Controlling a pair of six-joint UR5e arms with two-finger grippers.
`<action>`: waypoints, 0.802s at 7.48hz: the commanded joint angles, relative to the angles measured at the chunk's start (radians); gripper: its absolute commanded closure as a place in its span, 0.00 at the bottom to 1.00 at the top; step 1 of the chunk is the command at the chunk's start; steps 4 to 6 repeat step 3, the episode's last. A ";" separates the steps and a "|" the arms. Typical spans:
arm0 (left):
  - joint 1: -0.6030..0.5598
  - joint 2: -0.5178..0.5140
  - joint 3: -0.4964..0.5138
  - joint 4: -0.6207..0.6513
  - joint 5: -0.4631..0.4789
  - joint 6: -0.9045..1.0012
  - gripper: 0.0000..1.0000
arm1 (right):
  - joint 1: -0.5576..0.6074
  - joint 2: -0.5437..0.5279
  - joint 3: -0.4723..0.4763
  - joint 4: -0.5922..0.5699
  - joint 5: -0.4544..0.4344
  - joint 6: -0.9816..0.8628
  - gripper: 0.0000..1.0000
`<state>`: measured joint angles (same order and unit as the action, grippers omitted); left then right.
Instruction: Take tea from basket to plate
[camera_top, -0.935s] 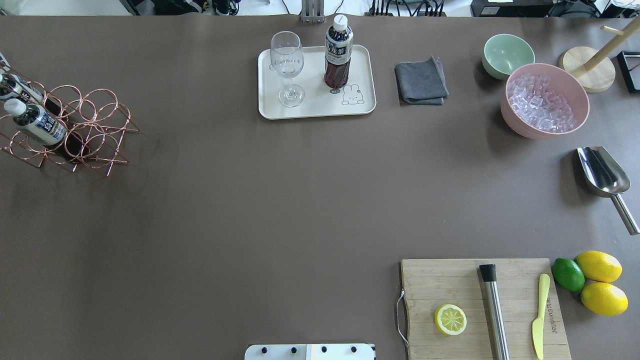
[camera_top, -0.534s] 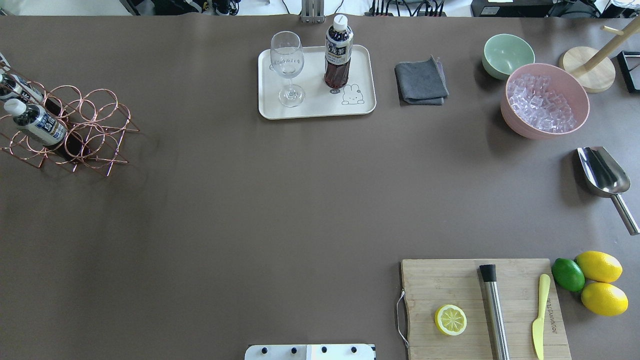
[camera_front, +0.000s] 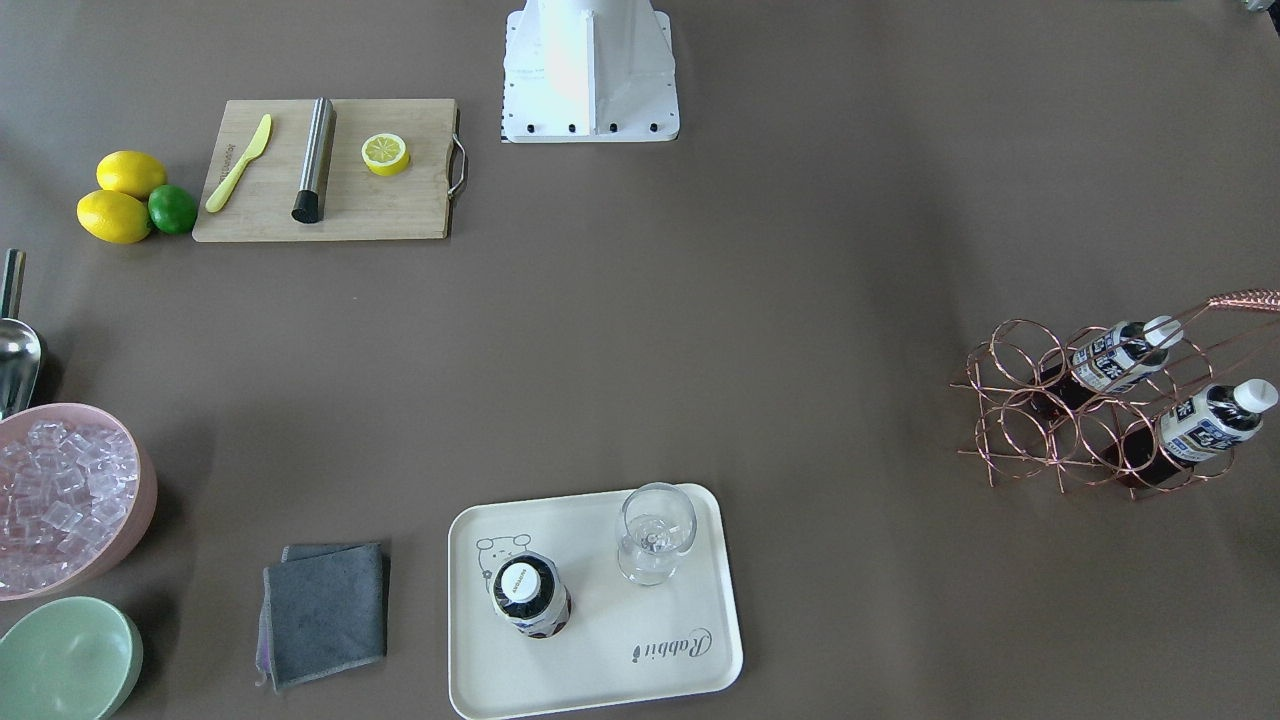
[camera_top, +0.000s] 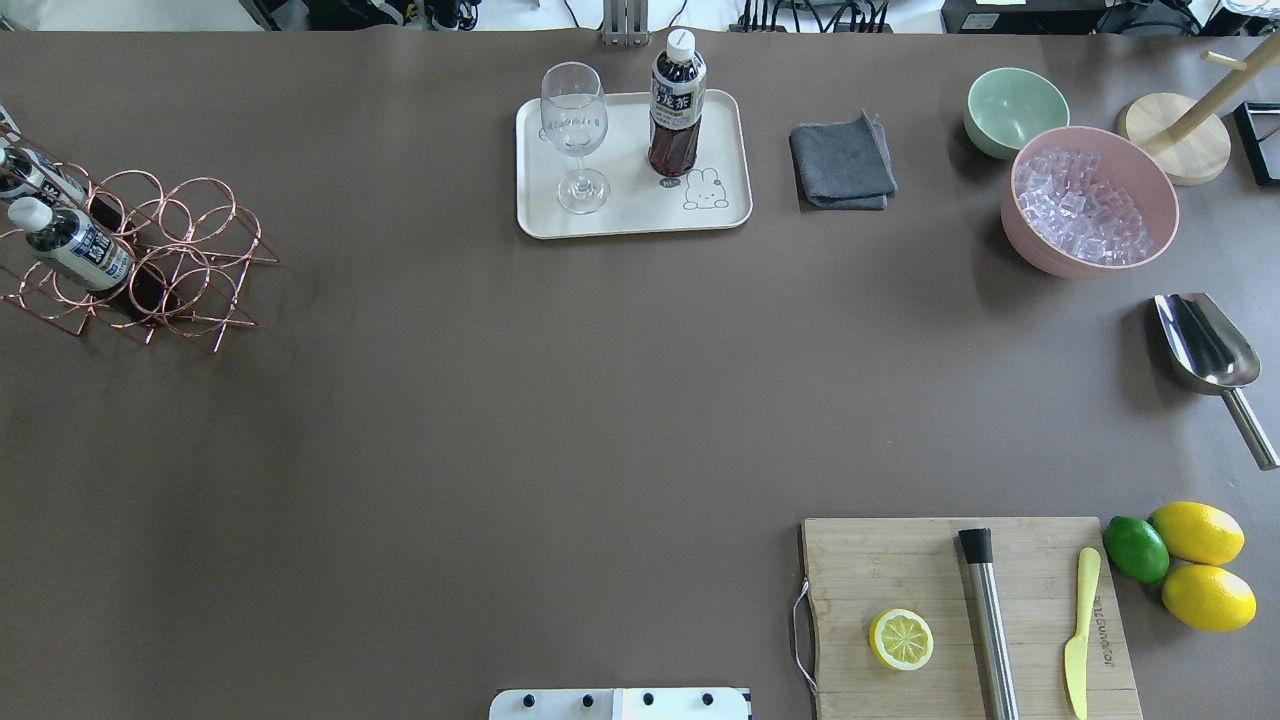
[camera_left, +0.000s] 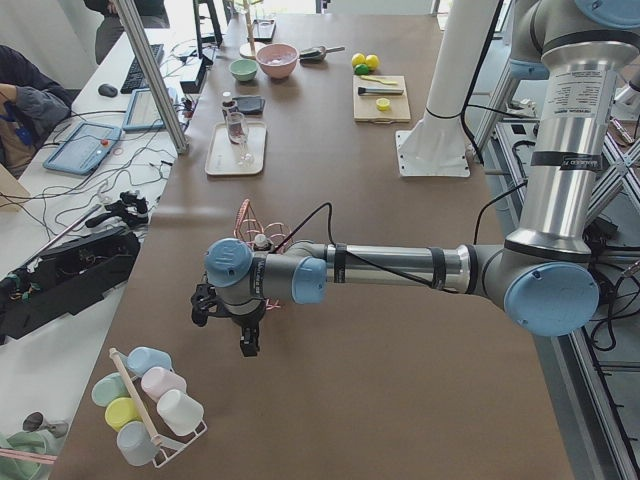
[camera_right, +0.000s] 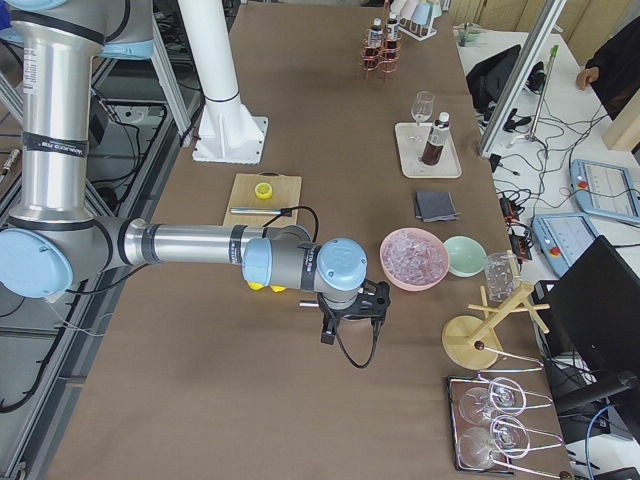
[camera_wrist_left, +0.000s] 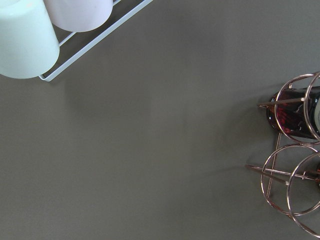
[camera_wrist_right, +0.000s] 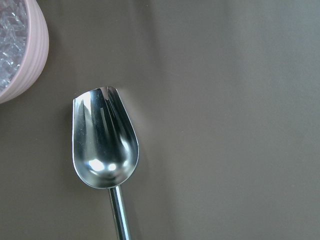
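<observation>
One tea bottle (camera_top: 677, 105) stands upright on the cream plate (camera_top: 630, 218), next to a stemmed glass (camera_top: 575, 130); it also shows in the front view (camera_front: 528, 595). Two more tea bottles (camera_top: 78, 250) (camera_top: 30, 180) lie tilted in the copper wire basket (camera_top: 190, 250) at the table's left end. My left gripper (camera_left: 245, 340) hangs above the table just beyond the basket; the left wrist view shows the basket's edge (camera_wrist_left: 290, 170). My right gripper (camera_right: 350, 318) hovers over the scoop at the other end. Both are wide open.
A pink bowl of ice (camera_top: 1090, 200), a green bowl (camera_top: 1015, 110) and a grey cloth (camera_top: 842, 165) sit right of the plate. A metal scoop (camera_wrist_right: 104, 145) lies under my right wrist. A cutting board (camera_top: 880, 570) with lemon half, knife and muddler is front right. A cup rack (camera_left: 150, 400) stands past the basket.
</observation>
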<state>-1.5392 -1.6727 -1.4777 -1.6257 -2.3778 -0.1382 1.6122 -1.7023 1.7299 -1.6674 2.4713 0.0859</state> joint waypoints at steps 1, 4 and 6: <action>0.002 0.001 -0.012 -0.002 0.000 -0.001 0.02 | 0.009 -0.002 0.000 0.000 -0.003 0.000 0.00; -0.002 0.005 -0.012 -0.002 0.006 -0.001 0.02 | 0.020 0.001 0.000 0.002 -0.011 0.000 0.00; -0.002 0.005 -0.012 -0.002 0.006 -0.001 0.02 | 0.020 0.001 0.000 0.002 -0.011 0.000 0.00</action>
